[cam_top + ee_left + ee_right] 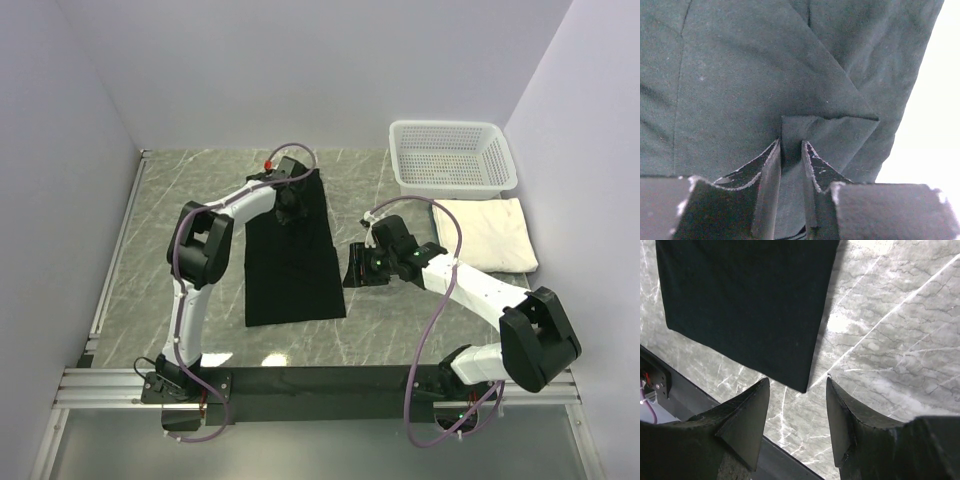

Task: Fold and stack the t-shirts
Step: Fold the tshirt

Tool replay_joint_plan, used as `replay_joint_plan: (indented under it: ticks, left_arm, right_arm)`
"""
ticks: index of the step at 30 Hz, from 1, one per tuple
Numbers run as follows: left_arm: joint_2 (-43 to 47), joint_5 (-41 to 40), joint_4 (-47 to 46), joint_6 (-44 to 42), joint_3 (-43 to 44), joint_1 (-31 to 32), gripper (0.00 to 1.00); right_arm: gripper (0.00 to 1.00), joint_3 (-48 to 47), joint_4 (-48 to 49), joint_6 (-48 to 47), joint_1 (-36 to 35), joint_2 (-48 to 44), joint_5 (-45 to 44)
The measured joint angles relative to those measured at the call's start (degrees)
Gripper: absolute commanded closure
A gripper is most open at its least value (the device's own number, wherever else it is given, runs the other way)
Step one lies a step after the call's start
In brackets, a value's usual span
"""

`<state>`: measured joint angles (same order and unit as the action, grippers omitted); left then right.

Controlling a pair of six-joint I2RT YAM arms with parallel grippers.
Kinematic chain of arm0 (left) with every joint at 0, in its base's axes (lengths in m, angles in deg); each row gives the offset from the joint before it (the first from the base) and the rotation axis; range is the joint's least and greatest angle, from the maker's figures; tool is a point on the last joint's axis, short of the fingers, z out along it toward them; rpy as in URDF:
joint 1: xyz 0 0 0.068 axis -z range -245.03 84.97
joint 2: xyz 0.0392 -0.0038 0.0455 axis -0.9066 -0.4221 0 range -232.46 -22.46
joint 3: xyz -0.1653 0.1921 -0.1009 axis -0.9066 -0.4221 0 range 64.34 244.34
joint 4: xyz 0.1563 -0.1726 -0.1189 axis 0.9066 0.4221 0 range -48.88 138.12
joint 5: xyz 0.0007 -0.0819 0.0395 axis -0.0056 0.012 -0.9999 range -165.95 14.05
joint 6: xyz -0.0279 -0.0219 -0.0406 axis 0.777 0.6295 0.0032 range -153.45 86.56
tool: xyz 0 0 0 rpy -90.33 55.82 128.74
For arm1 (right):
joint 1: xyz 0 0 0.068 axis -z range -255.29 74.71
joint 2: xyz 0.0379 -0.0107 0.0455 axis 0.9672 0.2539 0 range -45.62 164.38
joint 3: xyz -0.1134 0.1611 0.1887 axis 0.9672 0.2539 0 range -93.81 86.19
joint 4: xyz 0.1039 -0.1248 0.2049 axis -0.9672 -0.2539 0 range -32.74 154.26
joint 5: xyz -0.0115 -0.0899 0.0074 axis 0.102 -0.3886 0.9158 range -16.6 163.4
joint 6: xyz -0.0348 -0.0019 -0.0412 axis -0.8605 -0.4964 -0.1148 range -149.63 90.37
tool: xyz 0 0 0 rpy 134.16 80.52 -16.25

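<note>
The black t-shirt (293,262) lies as a long folded strip in the middle of the marble table. My left gripper (291,210) is at its far end, opening to let go of a fold of the black cloth (826,134). My right gripper (357,268) hovers open and empty just right of the shirt's lower right corner (805,385). The cream-white t-shirt (490,232) lies folded at the right, below the basket.
A white mesh basket (452,155) stands at the back right. White walls close in the table on three sides. A metal rail (300,385) runs along the near edge by the arm bases.
</note>
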<state>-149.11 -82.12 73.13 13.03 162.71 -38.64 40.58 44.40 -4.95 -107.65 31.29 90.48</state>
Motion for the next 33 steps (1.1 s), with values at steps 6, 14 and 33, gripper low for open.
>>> replay_joint_plan:
  ticks: [6, 14, 33]
  left_arm:
    - [-0.66, 0.52, -0.59, 1.33, 1.53, 1.57, 0.47]
    - [15.54, -5.77, -1.05, 0.55, -9.81, 1.70, 0.14]
    - [63.60, -8.00, 13.00, 6.86, -59.93, 2.29, 0.17]
  right_arm:
    - [0.44, 0.02, -0.42, 0.35, 0.00, -0.72, -0.83]
    - [0.37, 0.85, -1.46, 0.39, 0.00, -6.34, -4.70]
    - [0.29, 1.68, -7.65, 9.09, -5.60, -2.36, -11.50]
